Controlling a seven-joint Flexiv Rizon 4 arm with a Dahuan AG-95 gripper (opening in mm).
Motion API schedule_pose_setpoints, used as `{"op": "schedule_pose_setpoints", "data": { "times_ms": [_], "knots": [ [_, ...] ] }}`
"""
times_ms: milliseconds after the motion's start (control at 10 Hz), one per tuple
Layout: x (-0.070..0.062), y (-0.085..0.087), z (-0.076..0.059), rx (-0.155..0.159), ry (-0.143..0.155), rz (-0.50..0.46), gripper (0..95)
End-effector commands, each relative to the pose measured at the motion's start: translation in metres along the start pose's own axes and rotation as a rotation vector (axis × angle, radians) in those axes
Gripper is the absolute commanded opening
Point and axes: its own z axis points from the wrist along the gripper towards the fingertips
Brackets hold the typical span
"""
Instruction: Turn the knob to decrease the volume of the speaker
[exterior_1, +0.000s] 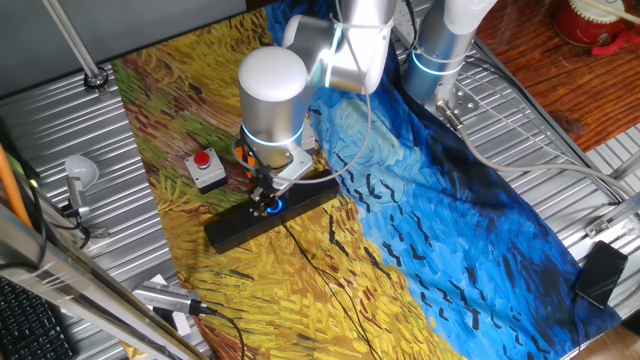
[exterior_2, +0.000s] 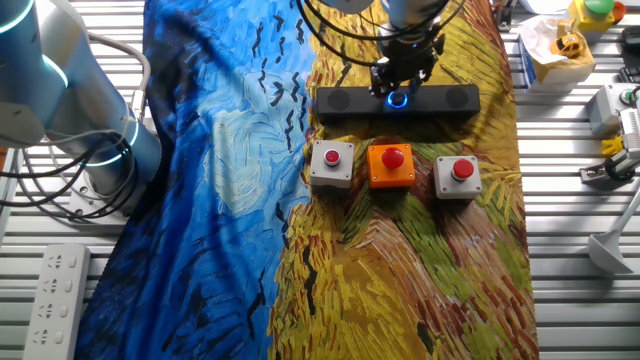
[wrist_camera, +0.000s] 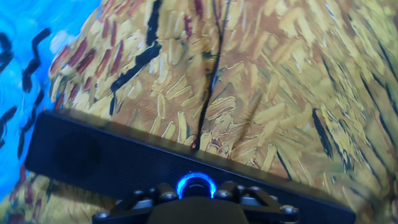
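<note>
Likely stiff and smooth, the small round black knob (wrist_camera: 196, 186) ringed in blue light on the long slim black speaker bar (wrist_camera: 118, 163) wants a rim pinch, though whether the pincer (exterior_2: 400, 82) is wide or closed on it I cannot tell.

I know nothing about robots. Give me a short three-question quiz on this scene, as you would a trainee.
1. True or false: the gripper is at the knob of the speaker.
2. How many button boxes sit in a row beside the speaker? A) two B) three C) four
3. Fill in: the middle box is coloured ____.

Key: 1 true; 2 B; 3 orange. The grey boxes and flank it. Whether the fingers actually grip the knob cannot be told.
</note>
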Motion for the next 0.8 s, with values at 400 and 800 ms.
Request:
{"op": "schedule_pose_setpoints", "data": {
  "times_ms": [400,800],
  "knots": [
    [0.0003,-0.0009,0.0003,-0.009,0.004,0.352,57.0],
    [0.0014,-0.0039,-0.0009,-0.009,0.005,0.519,57.0]
  ]
}}
